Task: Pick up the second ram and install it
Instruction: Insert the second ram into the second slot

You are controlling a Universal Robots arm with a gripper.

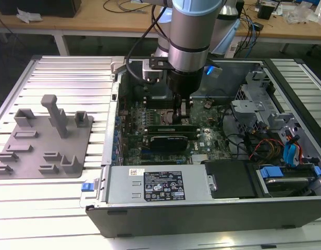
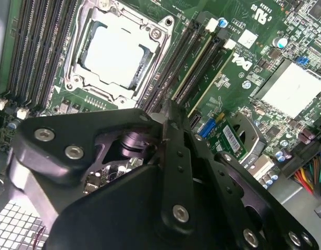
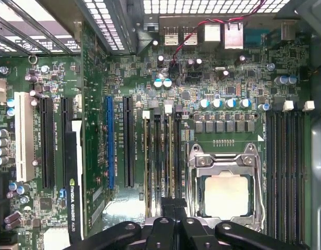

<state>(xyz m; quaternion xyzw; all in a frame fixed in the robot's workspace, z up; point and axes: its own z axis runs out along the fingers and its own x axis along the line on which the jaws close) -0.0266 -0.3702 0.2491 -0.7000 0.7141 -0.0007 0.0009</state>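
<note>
You are looking at a tabletop [image 1: 61, 78] of pale ribbed metal slats, catching bright light along its near edge. Behind it, a wooden workbench [image 1: 98, 23] is running across the back of the room, with white legs standing over a dark floor. Cables [image 1: 251, 23] are trailing over that bench toward the exterior view's right, and crumpled white wrapping [image 1: 29, 15] is lying toward the exterior view's left.

Arm [image 1: 194, 31] upright, tool [image 1: 180, 112] pointing straight down.
</note>
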